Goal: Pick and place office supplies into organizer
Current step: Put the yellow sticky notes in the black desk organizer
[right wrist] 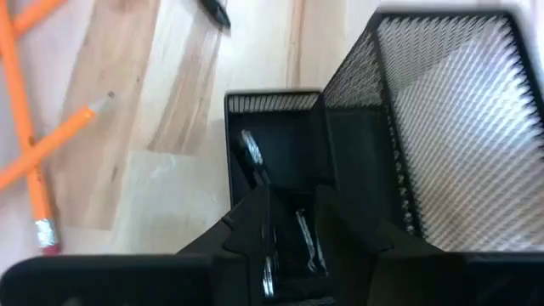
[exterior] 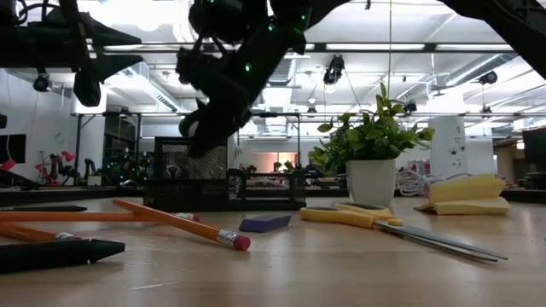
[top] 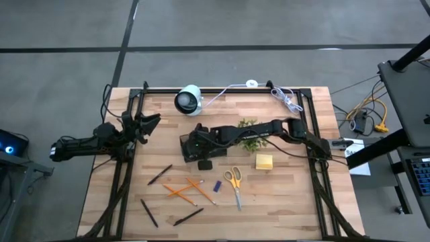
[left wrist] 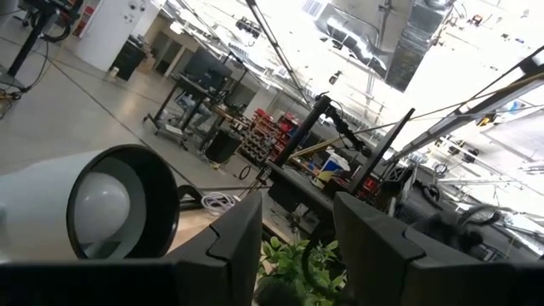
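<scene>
Right gripper [right wrist: 293,223] over the organizer [right wrist: 357,144], fingers narrowly parted above a small compartment with clips [right wrist: 252,157] inside, likely releasing one there.

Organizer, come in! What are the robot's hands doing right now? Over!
Right gripper open over organizer, clips inside a small compartment. Left gripper open, parked at table's left edge. Pencils, scissors waiting on table. Nothing blocking.
</scene>
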You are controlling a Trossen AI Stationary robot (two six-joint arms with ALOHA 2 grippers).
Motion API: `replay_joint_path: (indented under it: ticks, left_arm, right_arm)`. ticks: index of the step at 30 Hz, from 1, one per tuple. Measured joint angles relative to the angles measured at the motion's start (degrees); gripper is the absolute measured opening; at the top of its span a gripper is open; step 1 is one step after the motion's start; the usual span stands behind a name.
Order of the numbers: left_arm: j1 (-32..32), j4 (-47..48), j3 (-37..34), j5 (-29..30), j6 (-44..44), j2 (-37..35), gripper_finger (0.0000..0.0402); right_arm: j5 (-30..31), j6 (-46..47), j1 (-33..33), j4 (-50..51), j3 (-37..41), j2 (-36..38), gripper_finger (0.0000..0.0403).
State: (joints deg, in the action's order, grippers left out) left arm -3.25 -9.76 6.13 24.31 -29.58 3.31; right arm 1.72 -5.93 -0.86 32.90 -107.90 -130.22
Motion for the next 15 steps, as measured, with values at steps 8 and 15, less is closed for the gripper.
replay_joint_path:
  ticks: [8, 15]
  left_arm:
    - [0.0, 0.0, 0.0, 0.0, 0.0, 0.0, 0.0132]
    - [0.0, 0.0, 0.0, 0.0, 0.0, 0.0, 0.0132]
  right_arm:
    - [0.0, 0.4, -0.6, 5.8, -6.8, 0.2, 0.0083]
    - [0.0, 3.1, -1.3, 17.9, -13.7, 0.3, 0.0077]
